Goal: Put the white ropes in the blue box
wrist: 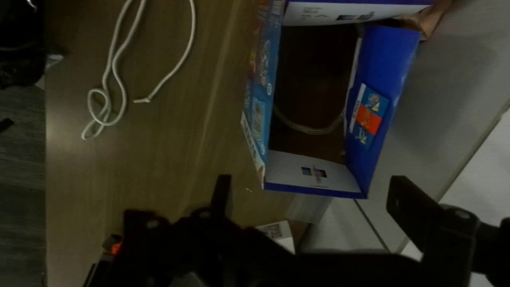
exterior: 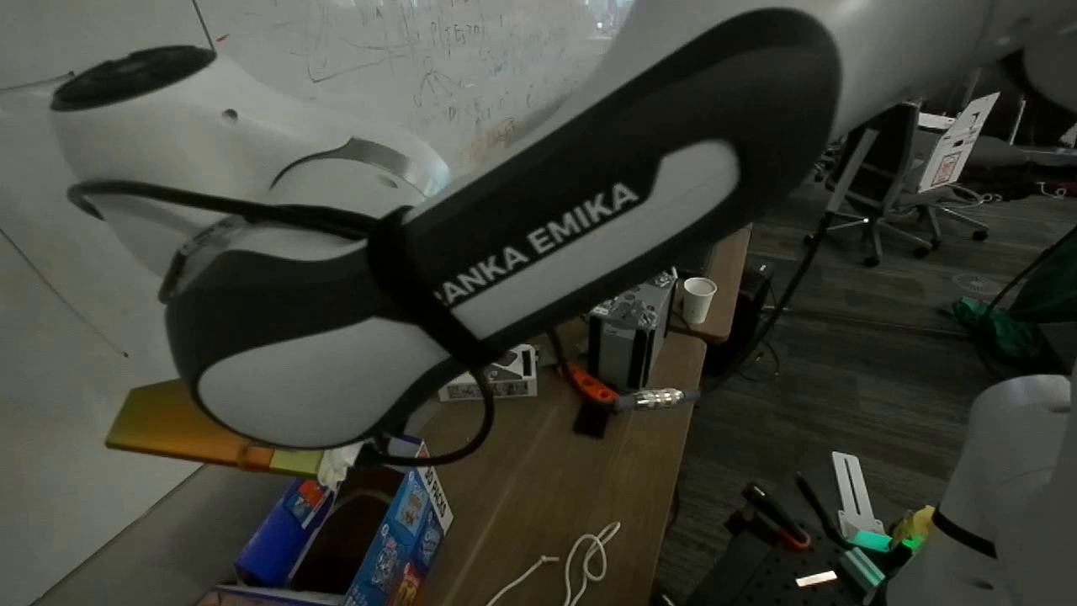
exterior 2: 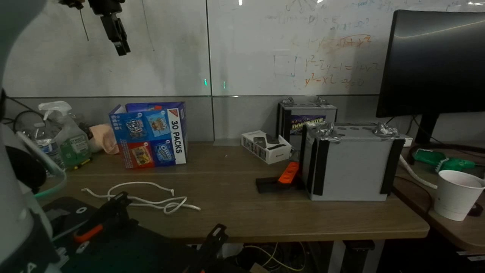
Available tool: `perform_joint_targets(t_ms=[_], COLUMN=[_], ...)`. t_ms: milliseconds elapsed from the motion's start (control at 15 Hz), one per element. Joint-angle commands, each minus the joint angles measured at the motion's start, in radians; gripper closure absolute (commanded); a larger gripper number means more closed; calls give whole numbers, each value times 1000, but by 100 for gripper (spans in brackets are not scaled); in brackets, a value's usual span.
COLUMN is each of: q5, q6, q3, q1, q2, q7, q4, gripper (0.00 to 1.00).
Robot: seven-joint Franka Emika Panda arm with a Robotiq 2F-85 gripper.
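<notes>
White rope (wrist: 114,63) curls on wood (wrist: 159,167), cord (wrist: 312,130) arcs inside the blue cardboard box (exterior 2: 147,138); the empty tool (wrist: 310,187) gapes wide.

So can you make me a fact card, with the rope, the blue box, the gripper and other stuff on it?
Blue box: open on top, says 30 PACKS
Inside it: a pale cord, dim in shadow
White rope: loose loops on the table, apart from the box
Gripper: open, holding nothing
Spray bottle: upright, green liquid
White cup: upright
Left to do: put the looped rope in the box
</notes>
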Motion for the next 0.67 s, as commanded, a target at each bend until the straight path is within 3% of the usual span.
perform_joint_targets(t_ms=[0, 267, 600], q5=[92, 140, 126], q6=[21, 57, 223], q3=[-6, -15, -52], q1=[-24, -76, -163], q2=[-202, -276, -136], q7=[53, 80, 72], q4=[-215, -385, -510], gripper=[0, 0, 0])
